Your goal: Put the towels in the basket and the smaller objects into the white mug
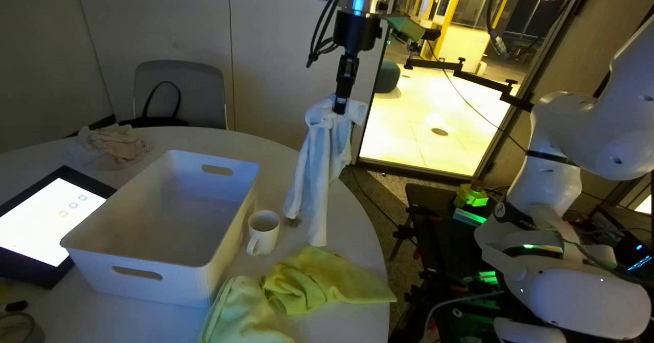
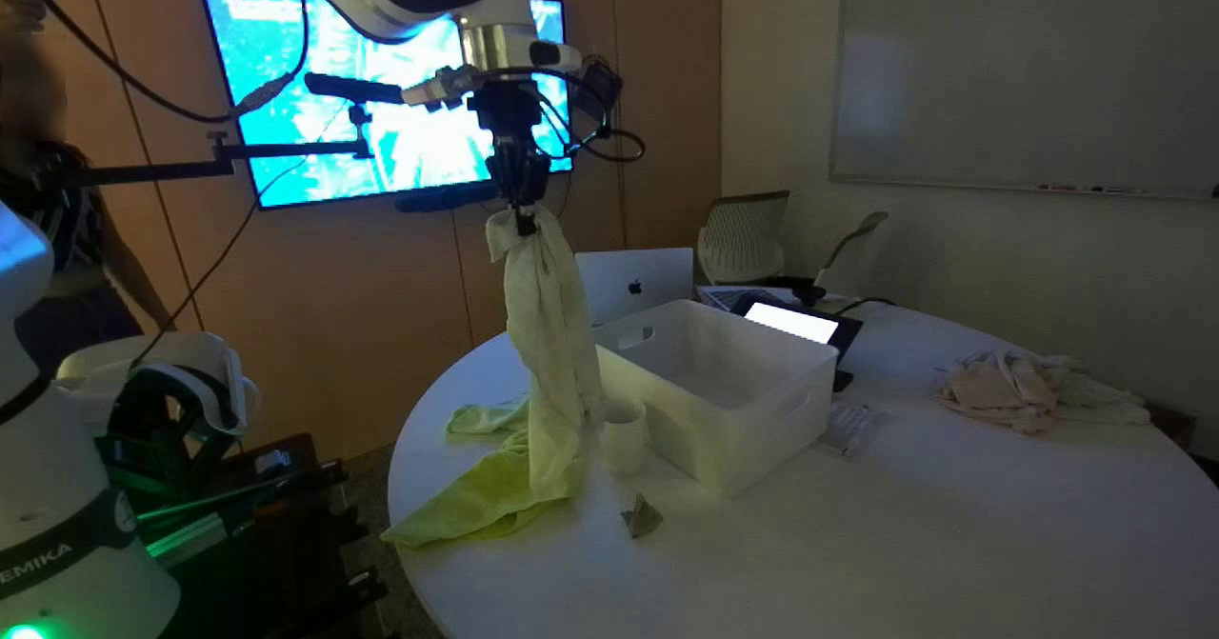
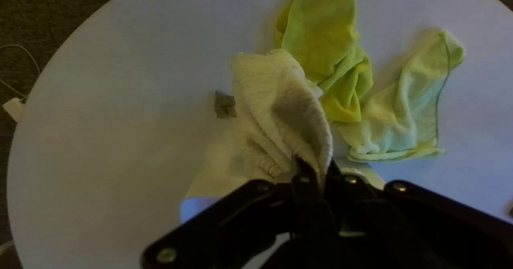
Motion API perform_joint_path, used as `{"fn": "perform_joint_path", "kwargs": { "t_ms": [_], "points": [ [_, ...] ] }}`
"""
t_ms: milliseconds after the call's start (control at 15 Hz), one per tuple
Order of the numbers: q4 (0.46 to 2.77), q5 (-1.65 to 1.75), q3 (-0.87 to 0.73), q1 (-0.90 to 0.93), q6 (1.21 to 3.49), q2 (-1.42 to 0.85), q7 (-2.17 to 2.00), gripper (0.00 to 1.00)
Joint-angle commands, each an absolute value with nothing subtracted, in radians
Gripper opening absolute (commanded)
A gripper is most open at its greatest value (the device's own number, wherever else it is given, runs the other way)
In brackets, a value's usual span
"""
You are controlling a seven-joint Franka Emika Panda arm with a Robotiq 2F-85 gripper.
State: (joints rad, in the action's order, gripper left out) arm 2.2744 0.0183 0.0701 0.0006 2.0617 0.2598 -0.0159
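My gripper (image 1: 340,106) is shut on a pale white towel (image 1: 319,169), gripping it near the top. The towel hangs down in long folds; I cannot tell whether its lower end touches the table. Left of it in an exterior view stands the upright white mug (image 1: 262,241), close beside the basket (image 1: 176,284), whose visible inside is bare. In the wrist view a bright yellow-green towel (image 3: 320,40) and a paler green towel (image 3: 404,112) lie crumpled side by side. A small brownish-grey angular object (image 2: 641,517) lies near the mug. I cannot make out the mug in the wrist view.
Crumpled pinkish cloth (image 2: 1005,391) lies at the table's far side. A lit tablet (image 1: 51,225) and a laptop (image 2: 633,285) stand near the basket. A flat clear packet (image 2: 848,427) rests against the basket's side. The round table's edge (image 1: 380,251) runs near the towels.
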Motion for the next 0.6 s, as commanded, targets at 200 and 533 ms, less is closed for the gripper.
{"fn": "perform_joint_path", "kwargs": {
  "t_ms": [200,533],
  "points": [
    [2.143,0.032,0.081,0.021,2.041,0.219,-0.077,0.02],
    [2.059,0.030,0.101,0.037,2.044,0.185,-0.127,0.02]
  ]
}}
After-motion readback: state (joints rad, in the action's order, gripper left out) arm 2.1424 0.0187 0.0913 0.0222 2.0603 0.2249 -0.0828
